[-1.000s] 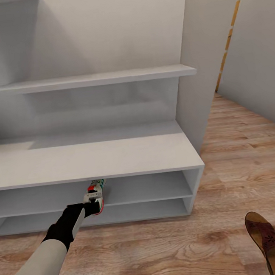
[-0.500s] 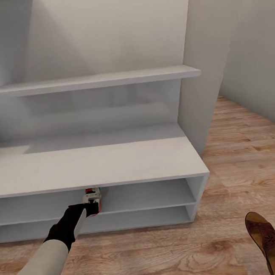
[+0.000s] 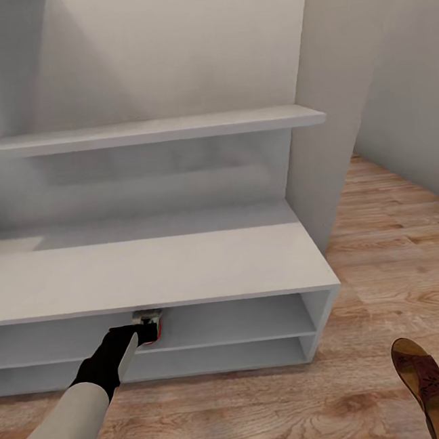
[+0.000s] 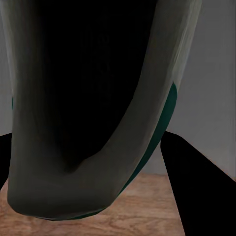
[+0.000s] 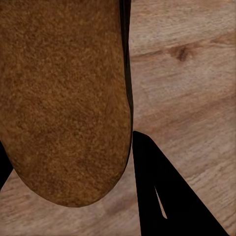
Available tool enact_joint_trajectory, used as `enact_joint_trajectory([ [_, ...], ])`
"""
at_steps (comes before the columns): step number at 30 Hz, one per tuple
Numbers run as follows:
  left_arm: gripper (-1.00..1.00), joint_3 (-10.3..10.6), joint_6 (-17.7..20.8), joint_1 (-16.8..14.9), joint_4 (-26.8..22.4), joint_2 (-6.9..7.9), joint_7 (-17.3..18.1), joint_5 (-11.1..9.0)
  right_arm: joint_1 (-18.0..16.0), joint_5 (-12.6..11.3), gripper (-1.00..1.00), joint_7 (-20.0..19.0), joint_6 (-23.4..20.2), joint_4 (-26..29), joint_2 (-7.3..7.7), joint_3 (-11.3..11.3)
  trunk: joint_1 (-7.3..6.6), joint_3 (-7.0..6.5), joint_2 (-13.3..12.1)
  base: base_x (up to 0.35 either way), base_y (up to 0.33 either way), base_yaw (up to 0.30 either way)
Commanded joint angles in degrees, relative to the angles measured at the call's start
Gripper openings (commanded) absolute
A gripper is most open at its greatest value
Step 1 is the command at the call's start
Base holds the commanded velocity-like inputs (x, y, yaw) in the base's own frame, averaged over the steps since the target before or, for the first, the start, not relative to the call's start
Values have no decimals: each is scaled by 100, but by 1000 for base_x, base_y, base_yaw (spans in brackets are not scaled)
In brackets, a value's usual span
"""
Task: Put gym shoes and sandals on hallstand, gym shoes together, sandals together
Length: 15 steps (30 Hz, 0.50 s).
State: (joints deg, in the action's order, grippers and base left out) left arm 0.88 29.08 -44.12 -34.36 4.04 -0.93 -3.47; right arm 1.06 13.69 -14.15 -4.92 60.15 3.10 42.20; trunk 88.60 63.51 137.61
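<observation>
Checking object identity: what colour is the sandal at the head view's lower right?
Brown sandal, seen best in the head view.

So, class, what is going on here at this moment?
The robot's left gripper is holding a gym shoe at the upper open shelf of the hallstand, just under its bench top. A brown sandal sits at the lower right over the wooden floor; the right wrist view shows it close against that gripper's fingers.

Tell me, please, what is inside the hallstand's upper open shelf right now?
A gym shoe, held by the left end effector, pokes into the hallstand. Its front part is covered by the bench top; the rest of that shelf looks bare.
</observation>
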Motion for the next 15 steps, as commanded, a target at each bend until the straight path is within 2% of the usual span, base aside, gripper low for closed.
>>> enact_joint_trajectory([
  [1,-100,8,29,-1,-9,1,-3,-37,0,27,-100,-27,-35,14,-2,10,0,4,2,7,0,0],
  [14,-100,16,3,19,-9,8,20,-38,0,27,-100,-27,-35,14,-2,8,0,4,2,49,0,0],
  [15,100,16,3,20,-9,8,19,-36,0,27,-100,-27,-35,14,-2,8,0,4,2,4,0,0],
])
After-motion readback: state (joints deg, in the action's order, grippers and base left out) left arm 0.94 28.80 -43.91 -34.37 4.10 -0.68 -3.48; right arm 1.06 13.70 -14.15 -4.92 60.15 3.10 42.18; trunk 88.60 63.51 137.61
